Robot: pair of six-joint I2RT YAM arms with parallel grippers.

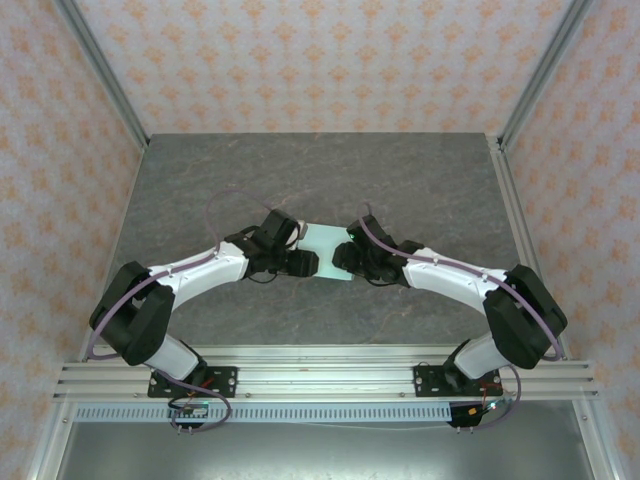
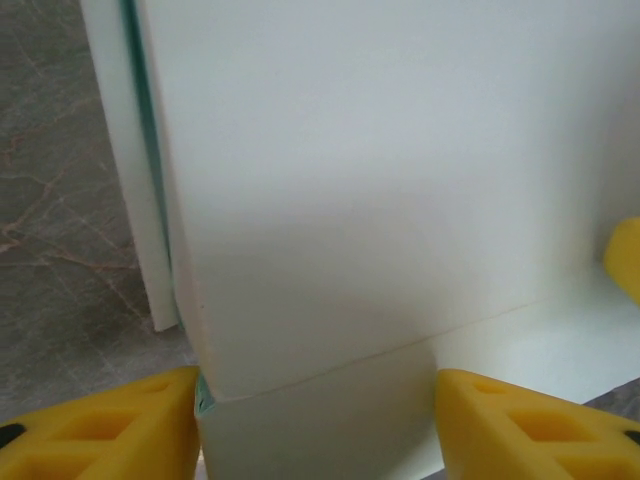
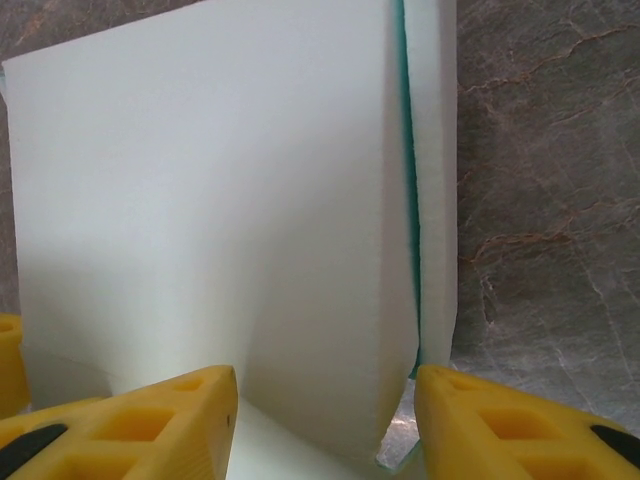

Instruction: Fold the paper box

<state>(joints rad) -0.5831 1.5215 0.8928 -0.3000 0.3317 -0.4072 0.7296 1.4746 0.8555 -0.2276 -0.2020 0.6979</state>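
Mid-fold: paper box walls raised on tabletop. Ends straddled by left gripper and right gripper, both half-open; firm hold can't be told. Next: side flap pressed flush.

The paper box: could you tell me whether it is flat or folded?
Partly folded: the box shows a bent crease and a second layer behind its edge. Completeness: cannot tell.

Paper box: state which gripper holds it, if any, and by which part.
The left gripper and right gripper each straddle one end of the paper box, fingers beside its walls; whether either clamps it cannot be told.
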